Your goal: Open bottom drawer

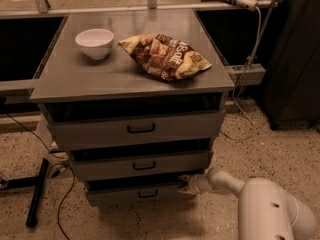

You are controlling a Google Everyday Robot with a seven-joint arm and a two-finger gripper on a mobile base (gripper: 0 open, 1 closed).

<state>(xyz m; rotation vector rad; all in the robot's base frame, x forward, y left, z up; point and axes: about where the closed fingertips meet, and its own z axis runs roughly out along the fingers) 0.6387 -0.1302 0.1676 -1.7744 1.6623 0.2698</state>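
Gripper [186,185], partly open, whether closing untellable, sits at bottom drawer's [120,196] 2 o'clock corner: pull step. Next likely needs pulling drawer further out.

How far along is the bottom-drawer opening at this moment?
Done: the approach, with the gripper low at the right end of the bottom drawer, away from its black handle. In hand: contact at that upper right corner, it seems. Left: the rest of the pull, which has begun; the front shows only a narrow dark gap above, like the middle drawer.
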